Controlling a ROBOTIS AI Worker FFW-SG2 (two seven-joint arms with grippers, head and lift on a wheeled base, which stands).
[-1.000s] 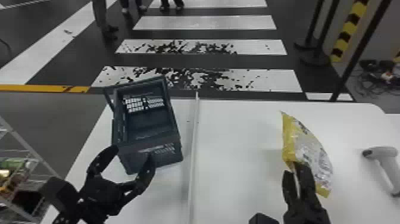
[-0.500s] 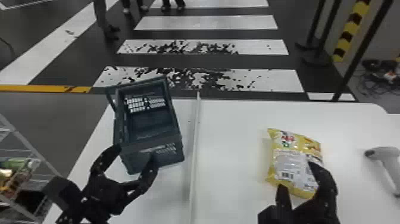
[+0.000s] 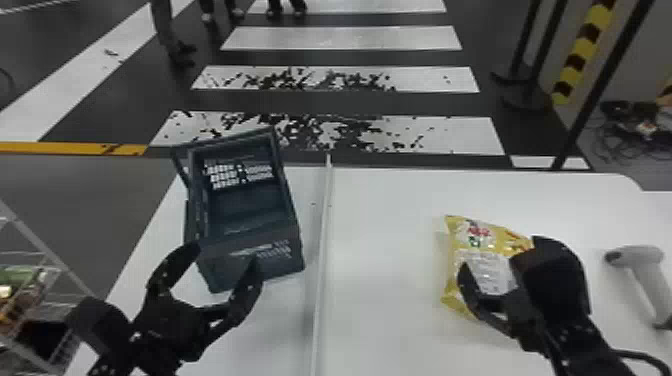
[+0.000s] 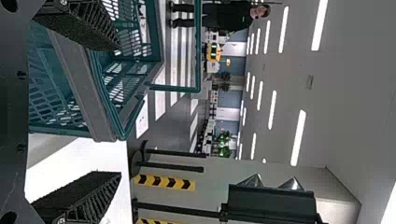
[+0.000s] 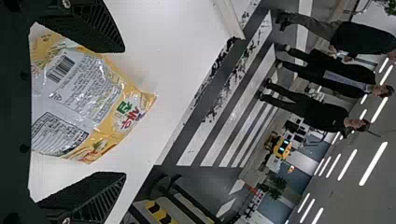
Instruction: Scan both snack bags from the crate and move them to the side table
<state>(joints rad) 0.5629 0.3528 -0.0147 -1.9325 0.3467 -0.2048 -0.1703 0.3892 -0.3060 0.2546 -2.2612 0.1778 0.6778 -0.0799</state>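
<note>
Since the right gripper (image 5: pixel 124 112) is the nearer one to the snack bag (image 3: pixel 480 260), the pickup looks like its job. Its two flat black fingers stand apart, ribbed rubber-like pads facing each other across a wide gap, with nothing clamped between them. Below and a little ahead, the bag lies on the table, set off towards the gripper's left finger rather than centred. A small shift left would likely bring the gap over it; its long axis seems to run roughly away from the robot, though the gripper hides the near end, so I cannot be sure.

The left gripper (image 4: pixel 120 112) has its fingers apart too, at the crate's near wall; whether they touch it I cannot tell.

The bag is glossy, crinkled film, yellow at the edges, pillow-shaped with a pointed corner. Its pale printed panel faces up, barcode (image 5: pixel 60 68) included, which should suit a scan. Beyond its right side rests the scanner (image 3: pixel 637 256), smooth pale plastic with a rounded head and slim handle. On the left sits the crate (image 3: pixel 250 255), stiff dark blue-green plastic with latticed walls, slightly askew. A thin straight strip (image 3: pixel 322 250) divides the smooth white table (image 3: pixel 390 225), and past it runs the worn crosswalk (image 3: pixel 345 38).
</note>
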